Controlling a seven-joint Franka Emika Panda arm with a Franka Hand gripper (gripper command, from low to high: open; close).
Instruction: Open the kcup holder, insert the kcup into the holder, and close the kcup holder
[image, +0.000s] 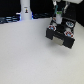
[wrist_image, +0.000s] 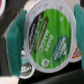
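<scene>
The kcup (wrist_image: 50, 35), a pale pod with a green label on its lid, fills the wrist view. Teal fingers (wrist_image: 14, 42) press on both of its sides, so my gripper (image: 59, 19) is shut on it. In the exterior view the gripper hangs just above the kcup holder (image: 62, 35), a black boxy unit at the exterior view's right with pale marks on its front and round pods showing in its slots. The kcup itself is too small to make out in the exterior view. Other pods (wrist_image: 27, 67) with darker tops lie behind the kcup.
The holder stands on a white table (image: 25, 55). A white upright object stands at the back on the exterior view's left. Dark clutter lines the table's far edge (image: 10, 20).
</scene>
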